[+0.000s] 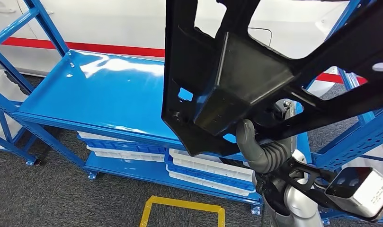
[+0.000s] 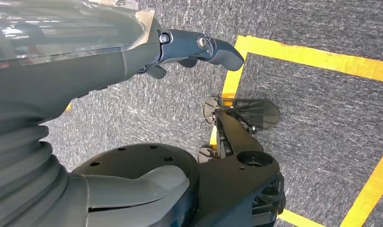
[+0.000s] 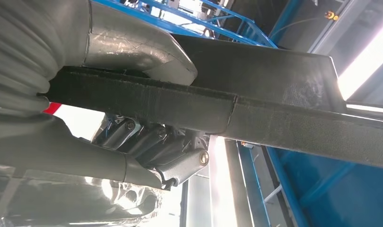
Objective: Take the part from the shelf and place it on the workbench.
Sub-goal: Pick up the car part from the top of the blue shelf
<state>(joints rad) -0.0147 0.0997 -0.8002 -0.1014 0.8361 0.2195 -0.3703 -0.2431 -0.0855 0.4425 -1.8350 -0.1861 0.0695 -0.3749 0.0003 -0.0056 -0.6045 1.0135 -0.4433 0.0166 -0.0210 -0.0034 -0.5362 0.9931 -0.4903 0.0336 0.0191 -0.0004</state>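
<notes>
While the right hand [image 3: 146,142] grips a large black moulded plastic part [image 1: 255,80] above the blue metal shelf [image 1: 99,94], the left hand [image 2: 199,49] hangs seemingly empty, fingers loosely extended.

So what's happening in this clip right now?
The robot's right hand grips a large black plastic part and holds it up close to the head camera, in front of the blue shelf. The part is off the shelf surface. The left hand hangs over grey carpet with yellow floor tape and holds nothing. No workbench can be seen.
</notes>
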